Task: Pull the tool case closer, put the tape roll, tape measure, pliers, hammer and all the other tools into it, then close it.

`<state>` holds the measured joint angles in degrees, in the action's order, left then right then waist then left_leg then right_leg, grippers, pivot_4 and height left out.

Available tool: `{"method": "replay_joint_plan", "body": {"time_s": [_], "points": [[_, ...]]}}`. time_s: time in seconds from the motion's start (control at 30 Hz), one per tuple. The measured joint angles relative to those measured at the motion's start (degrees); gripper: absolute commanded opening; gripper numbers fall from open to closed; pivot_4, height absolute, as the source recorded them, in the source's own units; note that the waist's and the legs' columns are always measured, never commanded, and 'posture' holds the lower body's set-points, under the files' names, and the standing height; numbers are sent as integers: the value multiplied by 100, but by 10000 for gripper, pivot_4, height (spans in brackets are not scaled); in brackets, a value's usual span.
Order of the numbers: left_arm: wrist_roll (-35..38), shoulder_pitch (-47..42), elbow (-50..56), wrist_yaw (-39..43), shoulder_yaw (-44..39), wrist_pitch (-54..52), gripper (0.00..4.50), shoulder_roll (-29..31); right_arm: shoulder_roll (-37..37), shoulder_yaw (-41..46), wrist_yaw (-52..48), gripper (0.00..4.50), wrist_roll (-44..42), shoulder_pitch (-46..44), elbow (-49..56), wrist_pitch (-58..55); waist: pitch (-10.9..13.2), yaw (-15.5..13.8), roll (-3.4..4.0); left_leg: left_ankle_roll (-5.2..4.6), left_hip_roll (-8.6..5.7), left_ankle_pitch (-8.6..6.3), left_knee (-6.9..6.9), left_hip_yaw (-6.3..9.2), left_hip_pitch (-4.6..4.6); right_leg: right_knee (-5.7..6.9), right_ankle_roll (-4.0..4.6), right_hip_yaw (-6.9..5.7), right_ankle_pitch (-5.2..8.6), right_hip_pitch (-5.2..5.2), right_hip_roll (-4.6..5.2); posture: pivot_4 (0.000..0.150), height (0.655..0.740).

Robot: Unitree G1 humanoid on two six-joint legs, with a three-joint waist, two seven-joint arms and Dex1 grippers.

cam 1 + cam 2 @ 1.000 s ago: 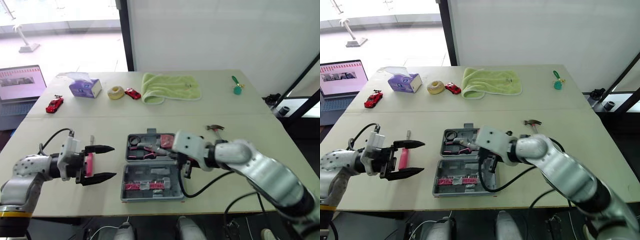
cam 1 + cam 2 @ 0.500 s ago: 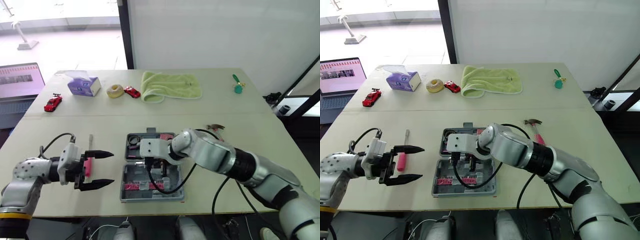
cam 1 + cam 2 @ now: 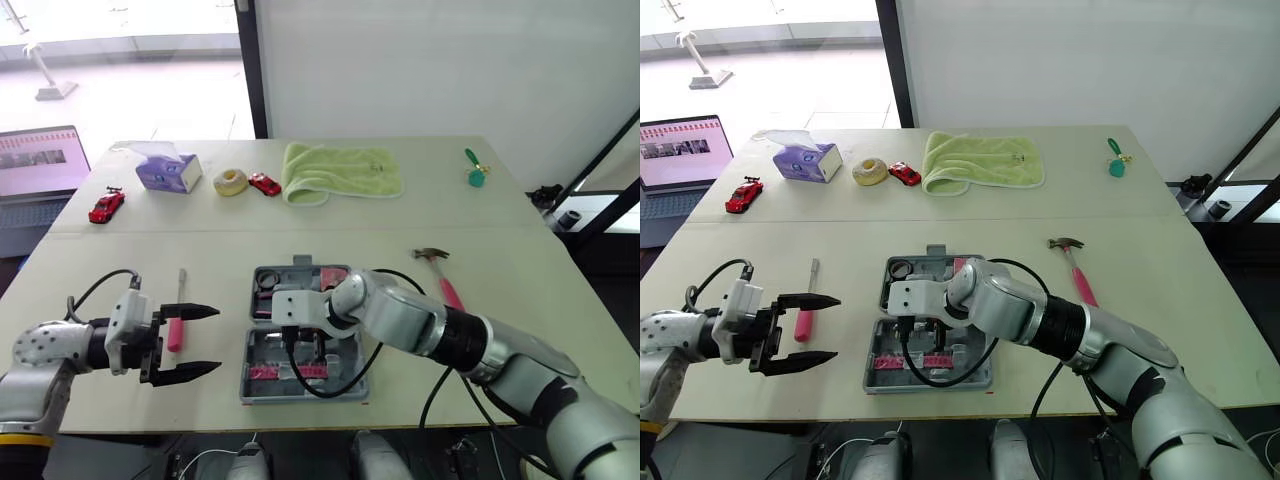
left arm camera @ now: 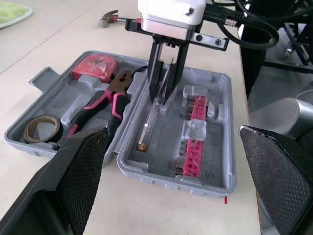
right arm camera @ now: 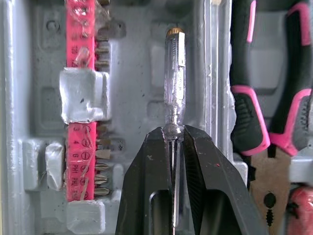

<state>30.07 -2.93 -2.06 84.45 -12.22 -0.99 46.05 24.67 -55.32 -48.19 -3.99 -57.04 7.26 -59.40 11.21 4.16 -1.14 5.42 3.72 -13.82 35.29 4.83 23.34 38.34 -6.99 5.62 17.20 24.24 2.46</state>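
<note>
The grey tool case (image 3: 348,385) lies open near the table's front edge. Its far half holds a dark tape roll (image 4: 41,128), pink-handled pliers (image 4: 105,105) and a red tape measure (image 4: 95,67). My right gripper (image 5: 173,133) hangs over the near half, shut on the shaft of a clear-handled screwdriver (image 5: 174,73) whose handle rests in the tray beside a pink bit strip (image 5: 80,98). My left gripper (image 3: 212,340) stands open left of the case, with a pink-handled screwdriver (image 3: 177,325) lying on the table just beyond it. The hammer (image 3: 440,270) lies right of the case.
Along the back of the table are a tissue box (image 3: 168,172), a pale yellow ring (image 3: 232,184), two red toy cars (image 3: 109,207) (image 3: 265,185), a green towel (image 3: 340,172) and a small green object (image 3: 473,175). A laptop (image 3: 40,160) sits off the left edge.
My right gripper has swung left from the case's right side to over its near half, carrying the clear screwdriver down into the tray. My left gripper has drawn back slightly to the left.
</note>
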Motion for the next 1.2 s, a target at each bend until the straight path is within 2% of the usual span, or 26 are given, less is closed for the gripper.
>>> {"method": "replay_joint_plan", "body": {"time_s": [0.63,0.73,0.9,1.07,1.17,1.2], "points": [[39,38,33,9,-1,7,45000,9,-366,40,-170,566,505,137,-372,362,0,-1,0,1,0,1,1,1,0,4,0,0,0,0,0,1500,7400],[39,40,33,9,-1,7,45000,9,-386,94,-172,13262,553,151,-372,356,0,-1,0,1,0,1,1,0,0,6,0,0,0,1,0,1500,7400],[39,40,29,9,0,7,45000,9,-420,216,-174,38157,598,151,-362,324,0,-6,0,2,0,1,1,0,0,6,0,0,0,1,0,1500,7400],[39,41,28,6,0,7,45000,8,-444,469,-215,38157,566,150,-103,87,0,-5,0,2,0,1,1,1,0,6,0,0,0,1,0,1500,7400],[39,41,27,7,0,7,45000,8,-468,523,-238,29864,542,158,-14,12,0,-4,0,2,0,1,1,0,0,6,0,0,0,1,0,1500,7400],[39,43,24,9,0,10,45000,8,-468,548,-238,25321,542,196,-7,13,-1,-5,-1,2,0,1,1,1,0,6,0,0,0,1,0,1500,7400]]}}
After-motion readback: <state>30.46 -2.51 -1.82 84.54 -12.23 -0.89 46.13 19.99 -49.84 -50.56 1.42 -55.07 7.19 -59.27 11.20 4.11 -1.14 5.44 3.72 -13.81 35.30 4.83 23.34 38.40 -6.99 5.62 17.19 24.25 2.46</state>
